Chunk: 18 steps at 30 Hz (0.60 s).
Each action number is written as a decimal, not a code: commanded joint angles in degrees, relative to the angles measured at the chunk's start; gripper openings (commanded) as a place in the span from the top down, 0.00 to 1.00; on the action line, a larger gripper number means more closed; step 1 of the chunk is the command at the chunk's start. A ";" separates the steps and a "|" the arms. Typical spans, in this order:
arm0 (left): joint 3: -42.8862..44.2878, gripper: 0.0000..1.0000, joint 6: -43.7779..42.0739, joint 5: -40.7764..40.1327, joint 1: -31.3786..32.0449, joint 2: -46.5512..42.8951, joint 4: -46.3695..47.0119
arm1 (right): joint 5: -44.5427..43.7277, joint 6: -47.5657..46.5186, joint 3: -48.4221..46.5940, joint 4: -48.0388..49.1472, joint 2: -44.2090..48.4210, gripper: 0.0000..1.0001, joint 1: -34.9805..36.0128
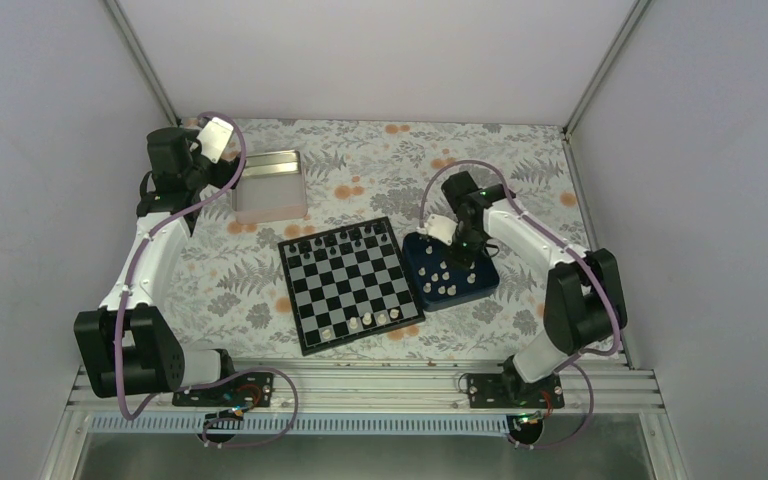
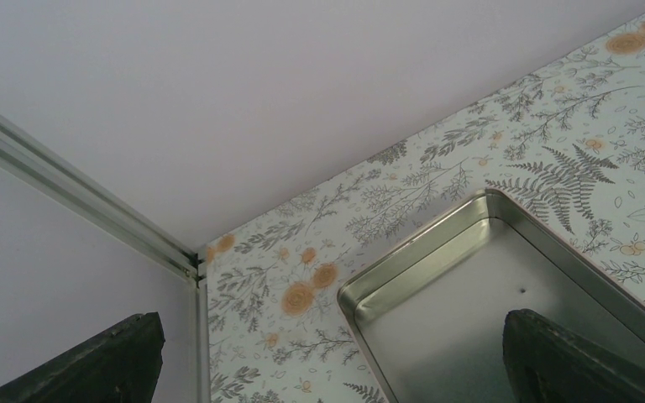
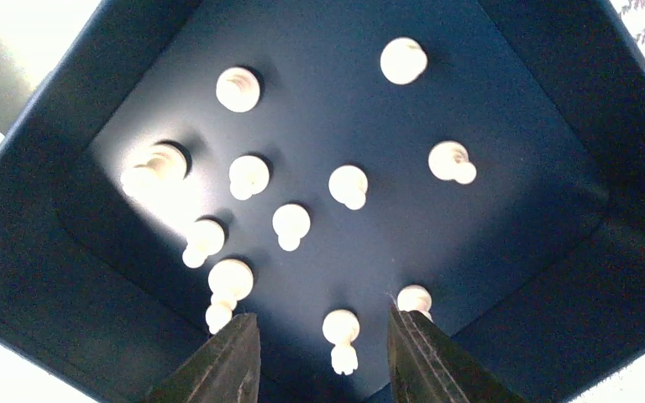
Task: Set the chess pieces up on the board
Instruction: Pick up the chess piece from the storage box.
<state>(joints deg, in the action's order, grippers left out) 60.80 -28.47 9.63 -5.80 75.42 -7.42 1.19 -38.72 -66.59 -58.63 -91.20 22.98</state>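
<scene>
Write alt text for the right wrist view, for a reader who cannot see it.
The right claw hangs open over a dark blue tray, with one small cream chess piece between its jaws and a gap on either side. About ten more cream chess pieces are scattered across the tray floor.

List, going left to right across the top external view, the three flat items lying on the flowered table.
silver tin → board → dark blue tray
</scene>
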 commanded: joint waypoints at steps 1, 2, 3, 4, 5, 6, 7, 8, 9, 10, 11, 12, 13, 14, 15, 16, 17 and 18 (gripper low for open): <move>-0.08 0.00 0.10 -0.35 -0.35 0.79 1.17 | 2.08 -1.13 0.65 1.57 -1.50 0.60 1.33; -0.09 0.00 0.02 -0.51 -0.35 0.89 1.20 | 2.12 -1.18 0.67 1.73 -1.85 0.60 1.74; -0.02 0.00 0.04 -0.59 -0.36 0.86 1.18 | 2.21 -1.31 0.71 1.95 -2.09 0.60 2.17; -0.04 0.00 0.00 -0.65 -0.35 0.86 1.18 | 2.42 -1.40 0.67 1.96 -2.32 0.60 2.62; 0.08 0.00 -0.01 -0.66 -0.35 0.94 1.10 | 2.95 -1.54 0.59 1.71 -2.50 0.60 3.20; 0.05 0.00 -0.01 -0.59 -0.35 0.97 1.02 | 3.39 -1.66 0.51 1.28 -2.76 0.61 3.91; 0.09 0.00 -0.05 -0.55 -0.35 0.96 1.05 | 3.66 -1.73 0.56 1.02 -2.90 0.62 4.52; 0.19 0.00 -0.09 -0.64 -0.35 0.92 1.01 | 3.80 -1.76 0.70 0.74 -3.04 0.62 5.14; 0.12 0.00 -0.07 -0.66 -0.35 1.07 1.01 | 3.74 -1.73 0.94 0.66 -3.06 0.62 5.85; 0.11 0.00 -0.09 -0.74 -0.33 1.05 1.00 | 3.67 -1.71 1.20 0.80 -3.09 0.62 6.42; 0.11 0.00 -0.10 -0.77 -0.35 1.15 1.07 | 3.71 -1.58 1.38 0.74 -3.23 0.62 7.04; 0.06 0.00 -0.14 -0.84 -0.35 1.30 1.09 | 3.90 -1.34 1.52 0.48 -3.40 0.62 7.80; 0.11 0.00 -0.12 -1.03 -0.35 1.47 1.10 | 4.06 -1.09 1.73 0.33 -3.44 0.62 8.56; 0.22 0.00 -0.18 -1.14 -0.35 1.61 1.09 | 4.17 -0.91 2.00 0.42 -3.53 0.62 9.18; 0.23 0.00 -0.15 -1.18 -0.35 1.74 1.09 | 4.18 -0.72 2.20 0.49 -3.54 0.62 9.87; 0.22 0.00 -0.20 -1.19 -0.35 1.76 1.10 | 4.17 -0.56 2.47 0.55 -3.58 0.63 10.39; 0.14 0.00 -0.26 -1.19 -0.35 1.82 1.09 | 4.13 -0.49 2.55 0.74 -3.69 0.65 10.78; 0.16 0.00 -0.27 -1.28 -0.33 1.84 1.09 | 4.09 -0.28 2.48 0.90 -3.76 0.66 11.00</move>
<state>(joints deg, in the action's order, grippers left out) 60.80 -28.49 8.95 -5.80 76.58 -7.40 4.08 -39.35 -64.84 -57.89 -94.26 32.69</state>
